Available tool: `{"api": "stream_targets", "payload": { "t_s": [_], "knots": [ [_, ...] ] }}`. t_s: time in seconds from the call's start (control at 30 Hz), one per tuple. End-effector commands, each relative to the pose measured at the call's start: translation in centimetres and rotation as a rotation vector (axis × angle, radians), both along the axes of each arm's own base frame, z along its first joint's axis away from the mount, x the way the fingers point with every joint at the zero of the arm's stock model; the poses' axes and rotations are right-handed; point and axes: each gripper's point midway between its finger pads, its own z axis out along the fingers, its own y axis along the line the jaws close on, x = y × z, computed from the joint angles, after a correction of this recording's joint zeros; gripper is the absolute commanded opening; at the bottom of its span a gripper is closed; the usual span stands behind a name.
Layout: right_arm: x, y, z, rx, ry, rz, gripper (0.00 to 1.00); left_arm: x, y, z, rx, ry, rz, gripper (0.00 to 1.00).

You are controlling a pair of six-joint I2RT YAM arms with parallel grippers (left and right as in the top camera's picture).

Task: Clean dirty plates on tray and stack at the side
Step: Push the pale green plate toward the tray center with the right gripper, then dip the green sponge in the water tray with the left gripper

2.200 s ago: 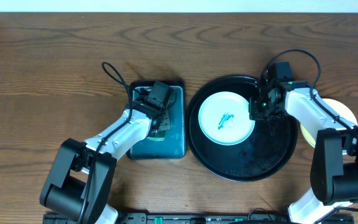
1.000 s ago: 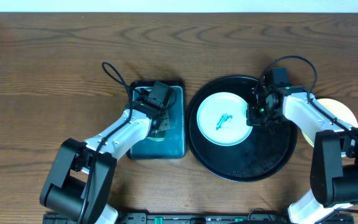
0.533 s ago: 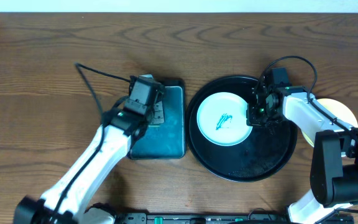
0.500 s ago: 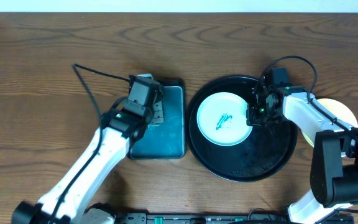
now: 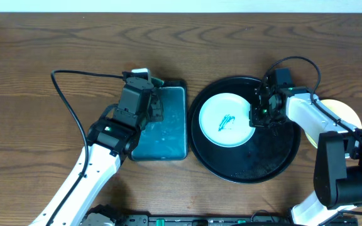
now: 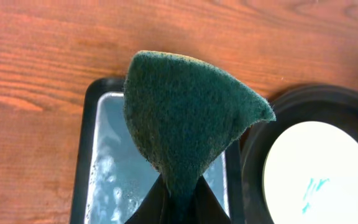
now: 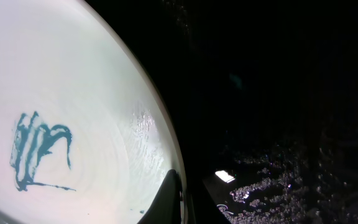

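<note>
At the left-centre of the black tray, the white plate lies flat and face up. Being round, it has no long axis. Its teal smear is unwiped, so cleaning is judged not yet begun. Its right rim appears clamped by the right fingers. A green scouring pad is pinched by the left fingers over the teal tray. A yellow plate rests off-tray on the tabletop.

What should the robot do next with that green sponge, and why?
Probably carry the sponge over to the white plate and down onto its teal scribble. The left hand is shut on the sponge above the teal tray, the scribble is uncleaned, and the right hand grips the plate's rim.
</note>
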Motion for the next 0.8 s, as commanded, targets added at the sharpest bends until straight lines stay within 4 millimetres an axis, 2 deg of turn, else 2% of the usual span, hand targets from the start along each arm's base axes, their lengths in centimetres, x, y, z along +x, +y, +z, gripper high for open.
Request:
{"api": "stream_targets", "payload": {
  "t_s": [0.0, 0.2, 0.77],
  "knots": [
    [-0.72, 0.32, -0.45, -0.006, 0.024, 0.021, 0.01, 0.42, 0.02, 1.32, -0.009, -0.045, -0.002, 0.08],
    [-0.72, 0.32, -0.45, -0.006, 0.024, 0.021, 0.01, 0.78, -0.12, 1.75, -0.026, -0.065, 0.006, 0.08],
    [-0.71, 0.32, -0.45, -0.006, 0.024, 0.021, 0.01, 0.92, 0.17, 1.38, -0.008, -0.059, 0.019, 0.08]
  ]
}}
